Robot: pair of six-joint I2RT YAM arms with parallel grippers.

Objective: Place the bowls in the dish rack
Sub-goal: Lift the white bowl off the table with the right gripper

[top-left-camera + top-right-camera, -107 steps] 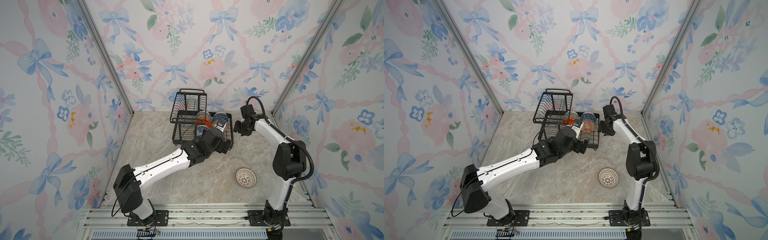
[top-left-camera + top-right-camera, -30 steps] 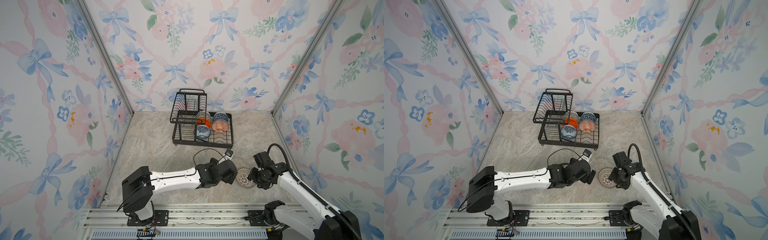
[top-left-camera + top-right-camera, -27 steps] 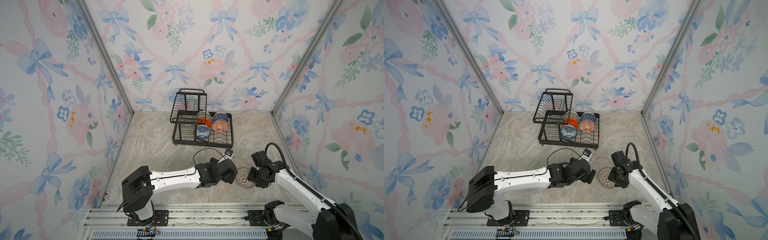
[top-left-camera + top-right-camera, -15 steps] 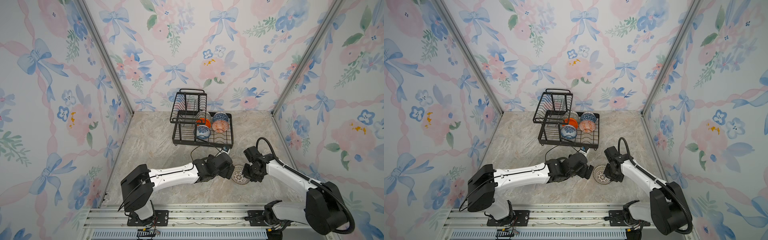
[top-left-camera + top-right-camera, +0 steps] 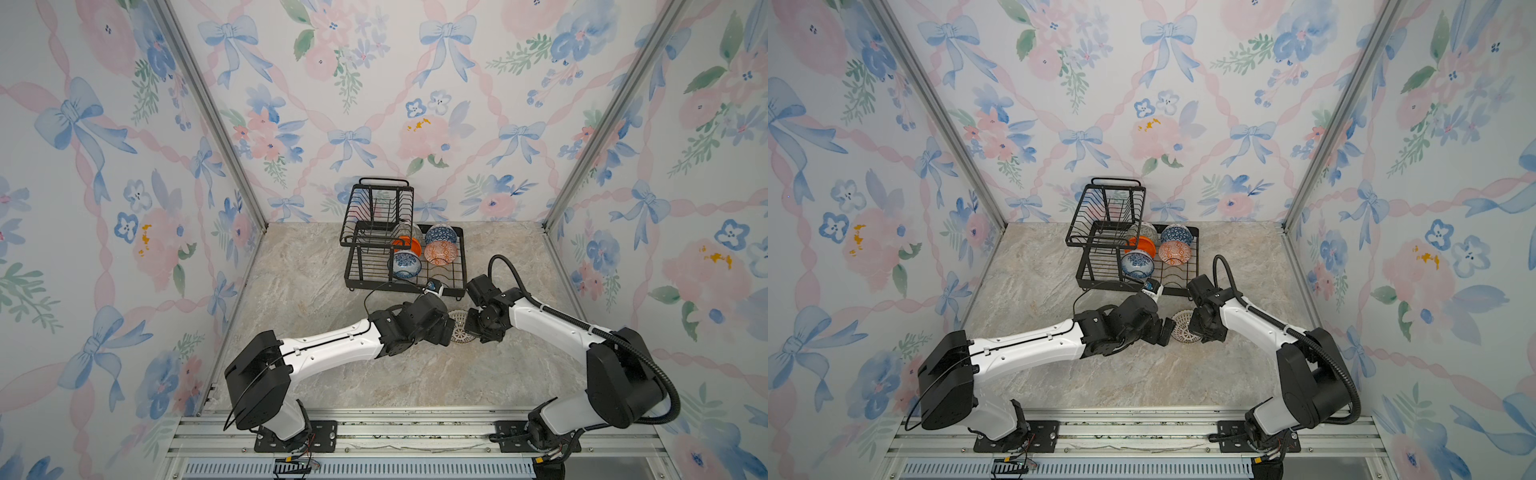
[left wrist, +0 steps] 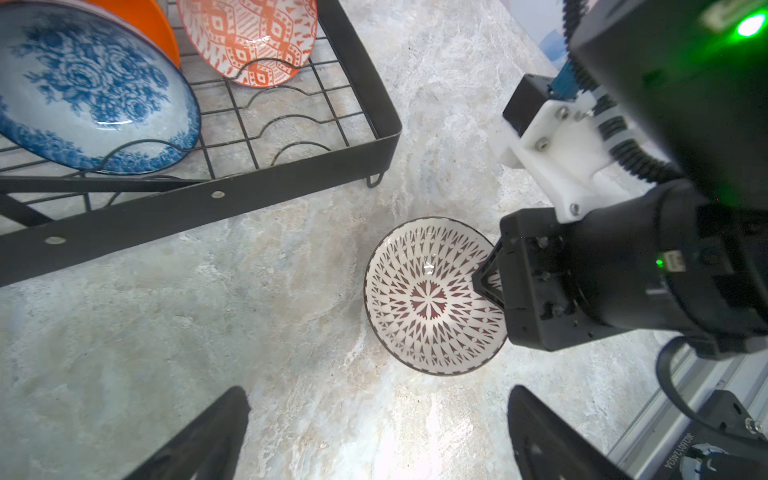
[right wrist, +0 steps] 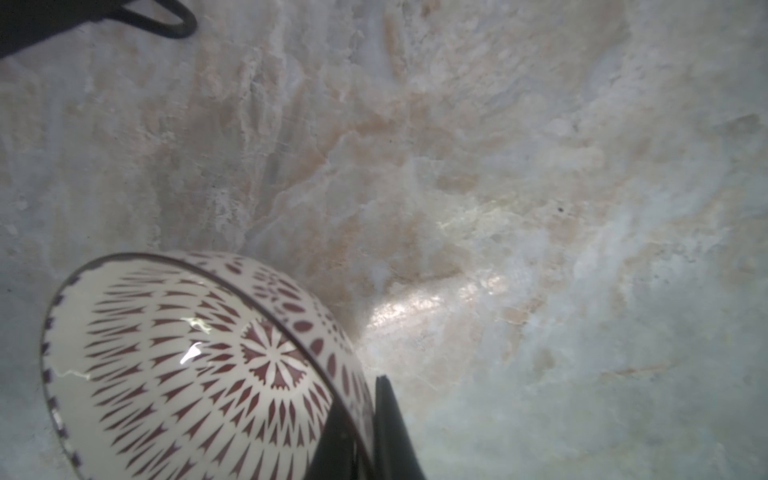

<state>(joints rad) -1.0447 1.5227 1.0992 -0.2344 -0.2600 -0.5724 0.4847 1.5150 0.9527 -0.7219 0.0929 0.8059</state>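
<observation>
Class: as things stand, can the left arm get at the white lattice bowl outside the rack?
Probably yes: the left gripper is open beside the bowl, nothing between, though the right gripper pinches its rim.

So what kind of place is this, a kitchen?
Probably a robot test booth dressed like a kitchen: the left arm and right arm are bolted to a metal rail, flowery wallpaper panels close it in, and a dish rack with bowls sits on a marble-look counter.
</observation>
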